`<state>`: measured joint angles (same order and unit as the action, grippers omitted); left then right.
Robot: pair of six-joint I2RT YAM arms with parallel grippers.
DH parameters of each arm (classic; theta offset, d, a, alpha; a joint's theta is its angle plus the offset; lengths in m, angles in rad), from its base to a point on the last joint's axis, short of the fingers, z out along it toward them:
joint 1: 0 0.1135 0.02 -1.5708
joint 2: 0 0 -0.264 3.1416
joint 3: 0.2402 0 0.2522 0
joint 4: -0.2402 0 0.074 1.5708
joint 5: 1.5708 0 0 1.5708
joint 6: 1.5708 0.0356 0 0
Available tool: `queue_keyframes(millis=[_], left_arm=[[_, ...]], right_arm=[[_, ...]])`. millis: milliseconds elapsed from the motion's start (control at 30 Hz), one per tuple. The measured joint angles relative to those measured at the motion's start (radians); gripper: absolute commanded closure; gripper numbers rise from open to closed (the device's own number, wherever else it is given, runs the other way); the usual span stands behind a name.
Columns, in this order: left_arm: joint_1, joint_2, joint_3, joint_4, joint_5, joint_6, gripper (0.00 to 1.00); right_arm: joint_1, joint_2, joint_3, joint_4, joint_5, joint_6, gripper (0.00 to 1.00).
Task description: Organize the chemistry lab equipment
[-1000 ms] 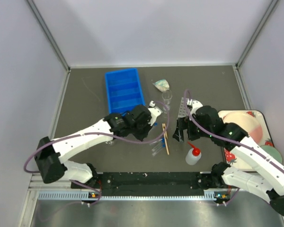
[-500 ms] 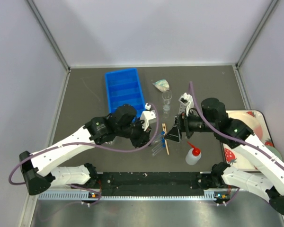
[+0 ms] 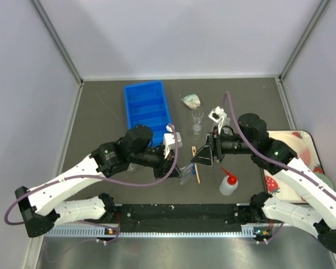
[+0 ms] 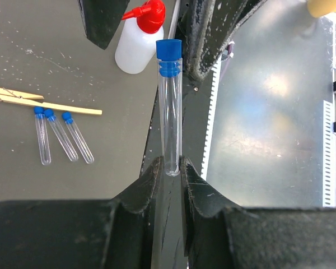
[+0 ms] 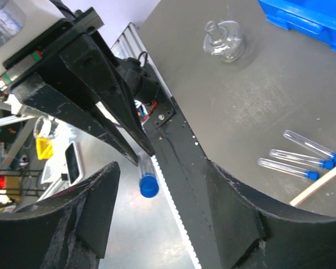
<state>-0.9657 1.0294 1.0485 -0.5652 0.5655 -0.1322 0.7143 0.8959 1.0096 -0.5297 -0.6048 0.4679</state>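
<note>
Blue-capped tube [image 4: 169, 106] in the air, cap pointing away, its round end pinched tight in the left hand [image 4: 171, 168]. The right hand [image 5: 162, 168] faces it close by, fingers spread wide, gripping nothing. Down on the bench [image 4: 22, 50], three more tubes [image 4: 61, 134] lie side by side just beside the wooden clamp [image 4: 45, 105], with the squeeze bottle [image 4: 135, 47] near.

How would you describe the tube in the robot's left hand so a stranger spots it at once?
On the table, find the blue bin; the left hand is on its near side. That hand pinches a clear, blue-capped tube by its round end. Three more tubes lie beside the clamp, but only this one is held off the table.
</note>
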Motion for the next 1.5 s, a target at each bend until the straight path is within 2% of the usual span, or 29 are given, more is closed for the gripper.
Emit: queue_keyframes(millis=[500,567,633,800,1000,1033,1100,1200,1233,1267,1300,1333,1500], left_arm=[[0.027,0.0,-0.005,0.024,0.008,0.0,1.0],[0.031,0.0,-0.005,0.025,0.016,0.001,1.0],[0.032,0.0,-0.005,0.026,0.022,0.001,1.0],[0.035,0.0,-0.005,0.028,0.03,0.0,1.0],[0.036,0.0,-0.005,0.032,0.048,0.0,1.0],[0.036,0.0,-0.005,0.032,0.051,0.0,1.0],[0.037,0.0,-0.005,0.031,0.05,0.0,1.0],[0.039,0.0,-0.005,0.031,0.046,0.0,0.74],[0.04,0.0,-0.005,0.031,0.043,0.0,0.54],[0.04,0.0,-0.005,0.031,0.037,-0.002,0.46],[0.04,0.0,-0.005,0.032,0.028,0.004,0.2],[0.041,0.0,-0.005,0.034,0.01,-0.002,0.01],[0.045,0.0,0.022,0.018,-0.103,-0.015,0.02]], right_arm=[[0.063,0.005,-0.002,0.053,-0.027,0.055,0.51],[0.068,0.002,-0.002,0.055,-0.026,0.058,0.54],[0.069,0.001,-0.004,0.062,-0.025,0.06,0.61],[0.072,0.002,-0.016,0.075,-0.024,0.068,0.66],[0.076,0.006,-0.021,0.085,-0.016,0.068,0.92],[0.076,0.008,-0.021,0.087,-0.014,0.069,1.0],[0.076,0.01,-0.021,0.088,-0.012,0.067,1.0],[0.077,0.01,-0.021,0.089,-0.006,0.069,1.0],[0.077,0.01,-0.021,0.089,-0.004,0.069,1.0],[0.077,0.01,-0.021,0.089,-0.001,0.069,1.0],[0.077,0.01,-0.021,0.089,0.004,0.069,1.0],[0.078,0.01,-0.021,0.089,0.006,0.071,1.0],[0.087,0.022,-0.015,0.057,0.089,0.057,1.0]])
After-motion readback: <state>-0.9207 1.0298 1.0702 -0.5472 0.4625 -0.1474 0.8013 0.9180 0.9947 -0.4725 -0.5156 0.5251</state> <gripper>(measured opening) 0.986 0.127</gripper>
